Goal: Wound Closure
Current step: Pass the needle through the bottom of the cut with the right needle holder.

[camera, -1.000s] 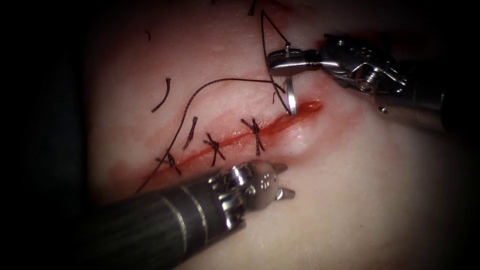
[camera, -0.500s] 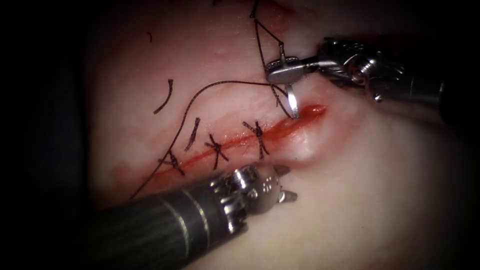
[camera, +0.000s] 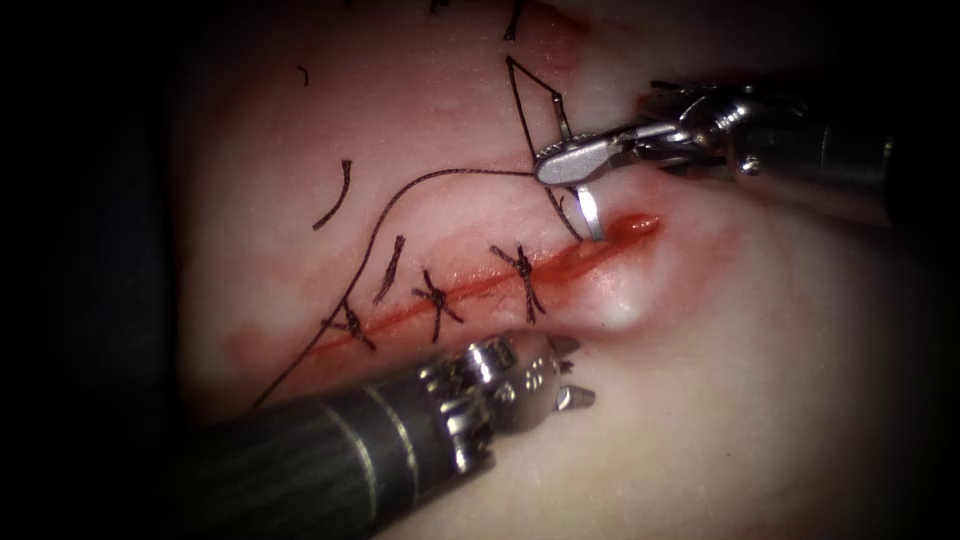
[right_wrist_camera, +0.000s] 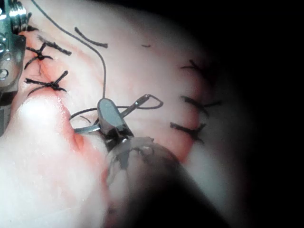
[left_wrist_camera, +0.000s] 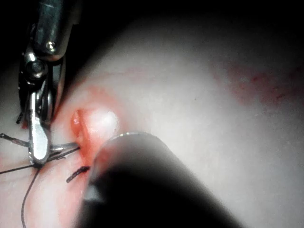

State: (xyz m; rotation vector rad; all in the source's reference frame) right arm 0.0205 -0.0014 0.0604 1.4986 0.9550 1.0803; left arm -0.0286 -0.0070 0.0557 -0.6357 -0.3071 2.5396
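1. My left arm's steel needle driver [camera: 566,372] sits nearest, on the pale tissue [camera: 760,400] below the cut; its fingers are parted and carry nothing.
2. The red cut [camera: 560,262] carries three knotted black stitches [camera: 522,275]; its right end lies unclosed, so I judge the closure partly done.
3. The curved steel needle [camera: 590,215] stands at that open end, tip at the upper edge; depth unclear.
4. My right arm's needle driver [camera: 570,160] has its fingers clenched on the needle's upper part; black thread [camera: 450,175] trails leftward.

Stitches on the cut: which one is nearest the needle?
The rightmost stitch, beside the open end of the cut. The needle, held by the right tool, points into that end; other stitches lie further left.
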